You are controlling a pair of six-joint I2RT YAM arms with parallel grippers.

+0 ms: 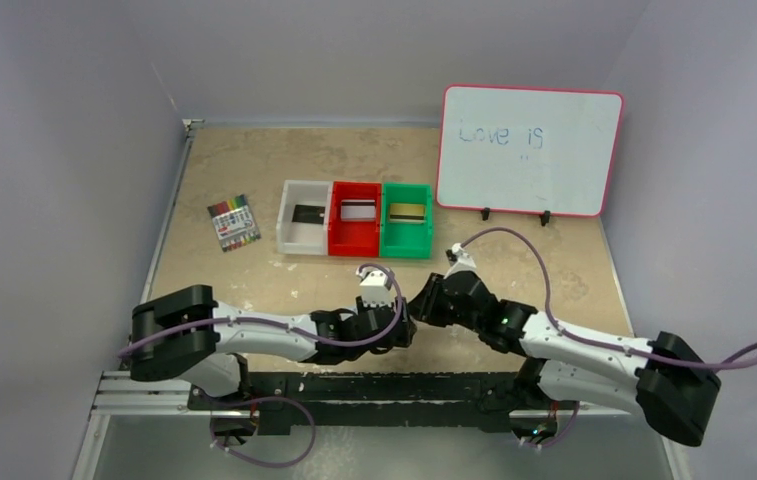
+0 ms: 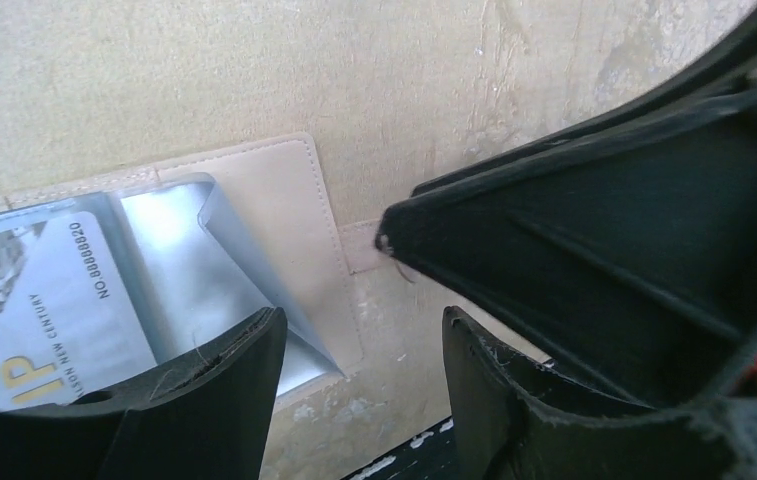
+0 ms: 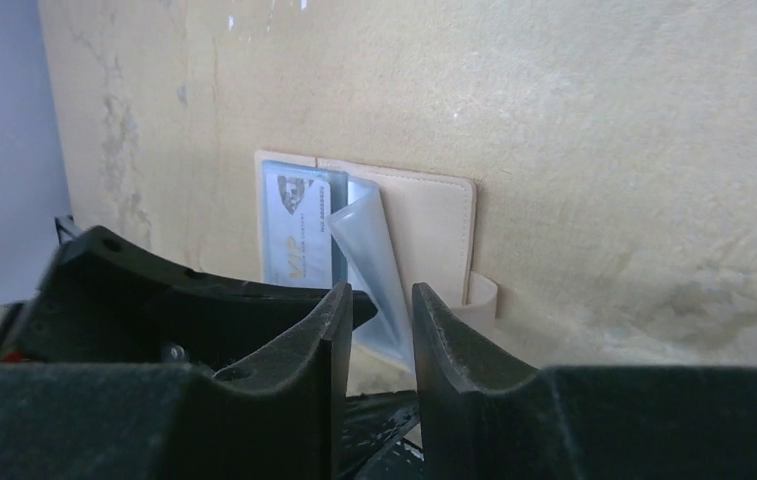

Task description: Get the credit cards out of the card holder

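Observation:
The card holder [image 2: 284, 200] lies open on the table at the near edge, beige with a pale blue clear sleeve [image 2: 184, 270] curling up off it. A silvery credit card [image 2: 44, 300] marked VIP sits in the sleeve pocket. My left gripper [image 2: 359, 330] is open, and its left finger overlaps the sleeve's edge. In the right wrist view the card holder [image 3: 434, 230], the credit card [image 3: 294, 230] and the snap tab [image 3: 482, 300] show beyond my right gripper [image 3: 379, 300]. Its jaws stand narrowly apart with nothing pinched. From above, both grippers [image 1: 402, 328] [image 1: 426, 298] hide the holder.
White bin [image 1: 286, 225] holds a black card [image 1: 307, 213], red bin [image 1: 338, 238] a silver-grey one [image 1: 356, 211], green bin [image 1: 386, 240] a gold one [image 1: 406, 212]. A marker pack [image 1: 234, 222] lies left of them. A whiteboard [image 1: 529, 150] stands back right. The black rail [image 2: 404, 462] runs just in front of the holder.

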